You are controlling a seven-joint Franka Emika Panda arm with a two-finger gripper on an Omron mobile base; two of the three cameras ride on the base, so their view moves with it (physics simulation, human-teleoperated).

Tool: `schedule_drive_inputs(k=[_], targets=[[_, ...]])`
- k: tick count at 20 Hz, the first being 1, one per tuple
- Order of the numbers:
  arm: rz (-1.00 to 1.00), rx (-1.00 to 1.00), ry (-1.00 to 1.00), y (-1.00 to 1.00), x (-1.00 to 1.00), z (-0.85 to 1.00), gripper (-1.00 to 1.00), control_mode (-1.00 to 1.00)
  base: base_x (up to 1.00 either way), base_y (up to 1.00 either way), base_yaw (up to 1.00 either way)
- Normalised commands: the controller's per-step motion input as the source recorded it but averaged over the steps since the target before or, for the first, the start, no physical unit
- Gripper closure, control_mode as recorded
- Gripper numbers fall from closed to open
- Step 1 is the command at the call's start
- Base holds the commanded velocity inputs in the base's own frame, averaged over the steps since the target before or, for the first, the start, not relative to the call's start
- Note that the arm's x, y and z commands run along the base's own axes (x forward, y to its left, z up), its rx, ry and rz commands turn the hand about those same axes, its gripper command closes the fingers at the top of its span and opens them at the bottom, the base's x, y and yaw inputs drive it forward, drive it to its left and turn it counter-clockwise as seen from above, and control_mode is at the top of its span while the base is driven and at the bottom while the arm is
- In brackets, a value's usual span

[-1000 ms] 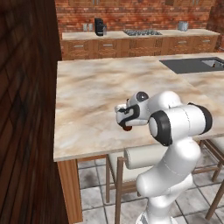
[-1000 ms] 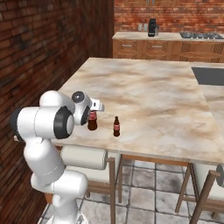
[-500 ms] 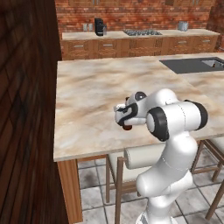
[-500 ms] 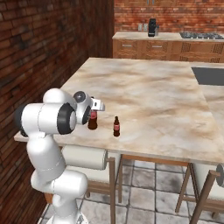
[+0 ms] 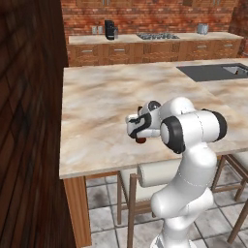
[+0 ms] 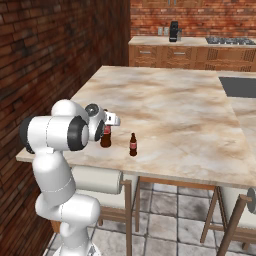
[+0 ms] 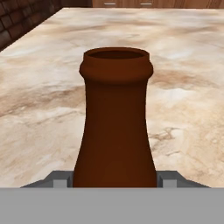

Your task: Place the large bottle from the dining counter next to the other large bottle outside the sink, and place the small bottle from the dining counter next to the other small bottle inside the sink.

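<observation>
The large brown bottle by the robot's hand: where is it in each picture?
Left base view: large bottle mid-frame, mostly hidden behind the gripper.
Right base view: left of centre, near the small bottle.
Hand view: centre.
Shared landmark: dining counter.

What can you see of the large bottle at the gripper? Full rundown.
The large bottle is brown, glass-like, with a red label, a narrowing neck, a flared lip and an open mouth. It stands upright on the dining counter near its front edge, apart from the small bottle. The gripper flanks its neck, fingers right against it.
</observation>
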Motion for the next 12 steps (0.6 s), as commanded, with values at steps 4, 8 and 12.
schedule_drive_inputs(k=[4, 8, 12], targets=[[0.0, 0.0, -0.03, 0.0, 0.0, 0.02, 1.0, -1.0, 0.0, 0.0, 0.0], [0.0, 0.0, -0.08, 0.0, -0.09, 0.2, 1.0, -1.0, 0.0, 0.0, 0.0], [0.0, 0.0, -0.12, 0.0, -0.24, 0.39, 1.0, -1.0, 0.0, 0.0, 0.0]])
